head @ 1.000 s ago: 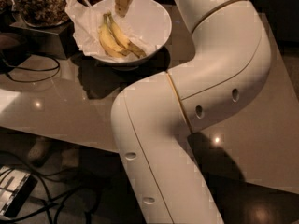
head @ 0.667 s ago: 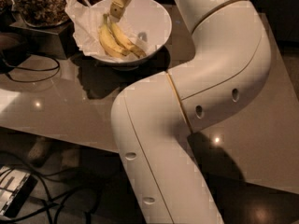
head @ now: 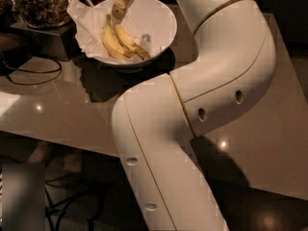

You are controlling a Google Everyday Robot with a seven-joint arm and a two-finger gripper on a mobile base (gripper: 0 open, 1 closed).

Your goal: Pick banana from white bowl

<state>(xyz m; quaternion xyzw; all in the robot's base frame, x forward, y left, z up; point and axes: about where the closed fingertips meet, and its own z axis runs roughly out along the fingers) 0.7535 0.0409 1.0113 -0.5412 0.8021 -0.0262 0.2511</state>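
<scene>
The white bowl (head: pixel 161 18) stands at the back of the brown table, lined with crumpled white paper (head: pixel 84 20). Two bananas lie inside it side by side. The banana (head: pixel 131 43) is the slimmer one on the right, with a dark tip pointing toward the bowl's near wall. A plumper banana (head: pixel 110 43) lies to its left. My gripper (head: pixel 118 12) comes down from the top edge into the bowl and sits just above the bananas' stem ends. Nothing is lifted.
My white arm (head: pixel 192 105) sweeps across the middle and right of the view. A dark container of brownish snacks (head: pixel 41 4) stands left of the bowl. A black cable (head: pixel 29 73) loops on the table's left side. The table's near edge (head: pixel 62 138) runs along the lower left.
The gripper has opened wider. The bananas and the bowl have not moved.
</scene>
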